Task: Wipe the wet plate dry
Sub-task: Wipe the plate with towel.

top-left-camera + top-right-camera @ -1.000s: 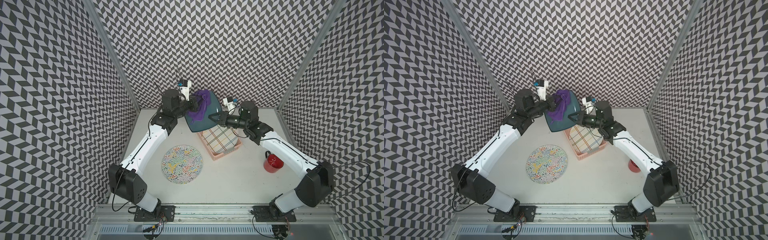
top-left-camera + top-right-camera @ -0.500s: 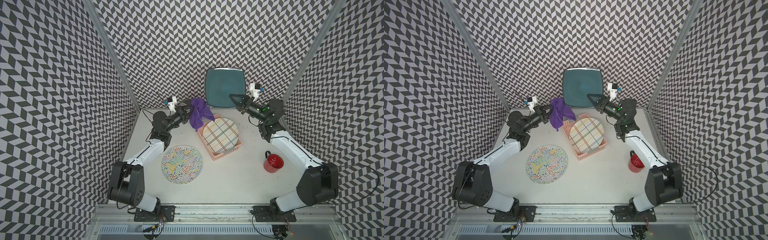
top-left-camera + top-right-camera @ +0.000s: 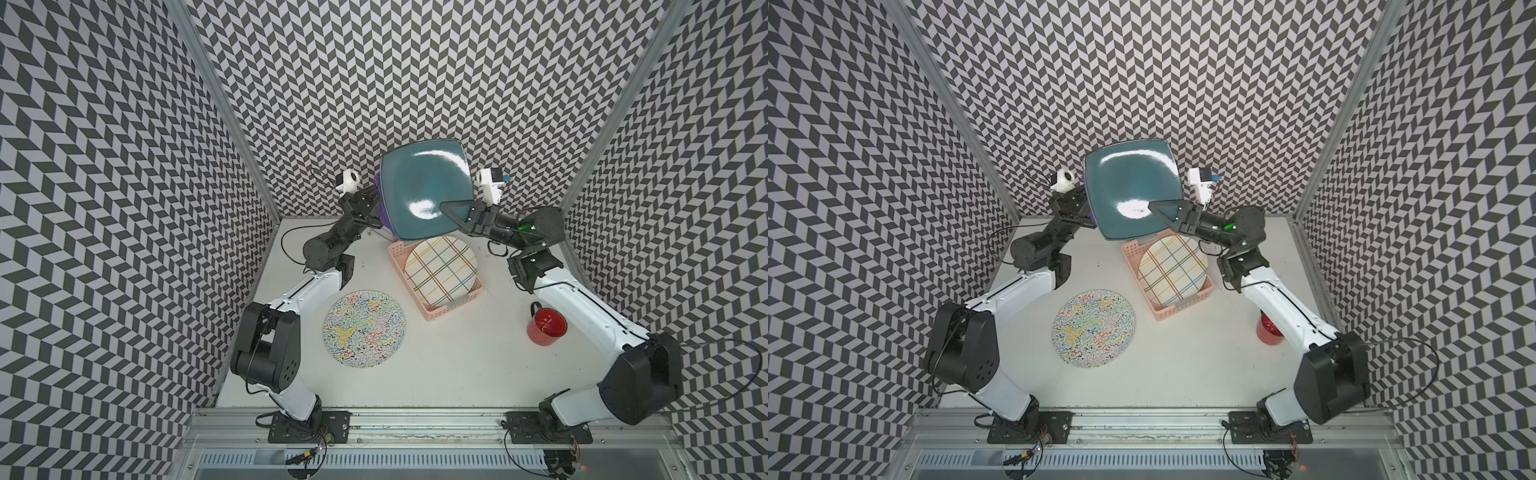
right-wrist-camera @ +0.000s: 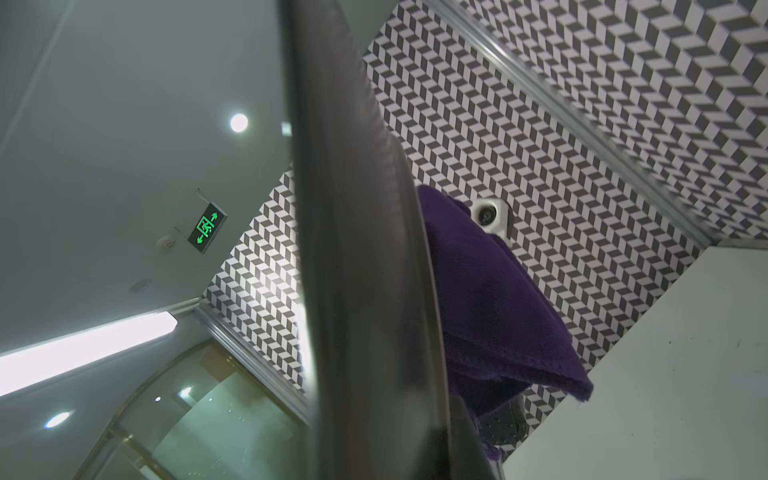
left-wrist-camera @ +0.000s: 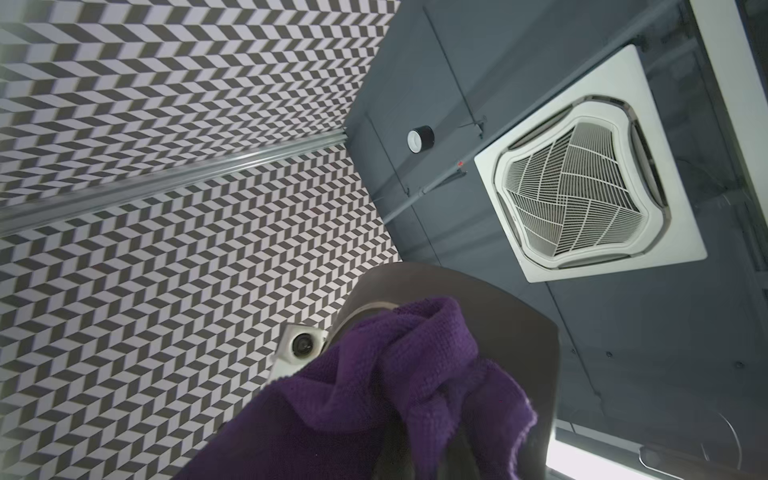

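I have the right gripper (image 3: 448,207) clamped on the edge of the raised teal plate (image 3: 419,183). The left gripper (image 3: 373,208) is closed on the purple cloth (image 5: 395,395) behind it.

Both arms reach up toward rear centre, wrists tipped upward. Left arm (image 3: 307,291) is bent at the elbow, left pincer (image 3: 374,210) clenched tight on a purple terry cloth (image 5: 395,374). Right arm (image 3: 582,299) is extended, right pincer (image 3: 451,210) clamped on the edge of a square teal glazed plate (image 3: 424,183).
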`<control>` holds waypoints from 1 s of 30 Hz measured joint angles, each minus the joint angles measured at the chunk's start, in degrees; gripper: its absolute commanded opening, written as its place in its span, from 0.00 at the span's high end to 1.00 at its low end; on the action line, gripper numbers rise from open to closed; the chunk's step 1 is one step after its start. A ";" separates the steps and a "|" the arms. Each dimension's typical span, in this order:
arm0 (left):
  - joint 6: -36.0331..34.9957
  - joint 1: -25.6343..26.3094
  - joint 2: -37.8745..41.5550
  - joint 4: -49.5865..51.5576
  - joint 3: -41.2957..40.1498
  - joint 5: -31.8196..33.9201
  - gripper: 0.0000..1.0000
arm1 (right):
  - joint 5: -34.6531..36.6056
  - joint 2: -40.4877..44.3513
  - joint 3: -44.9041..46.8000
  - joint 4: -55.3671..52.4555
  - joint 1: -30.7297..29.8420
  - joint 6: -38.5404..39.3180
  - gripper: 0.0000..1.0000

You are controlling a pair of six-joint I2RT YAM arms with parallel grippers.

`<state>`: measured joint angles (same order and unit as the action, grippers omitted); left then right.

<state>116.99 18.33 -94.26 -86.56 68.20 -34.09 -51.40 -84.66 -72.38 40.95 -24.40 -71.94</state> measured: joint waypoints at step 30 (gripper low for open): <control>-0.70 9.77 -1.44 1.70 5.44 4.13 1.00 | 0.57 -6.54 -13.77 6.34 1.31 -4.74 1.00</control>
<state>116.29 28.10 -95.70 -84.86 73.65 -29.95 -50.83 -91.20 -86.15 47.29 -23.09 -76.69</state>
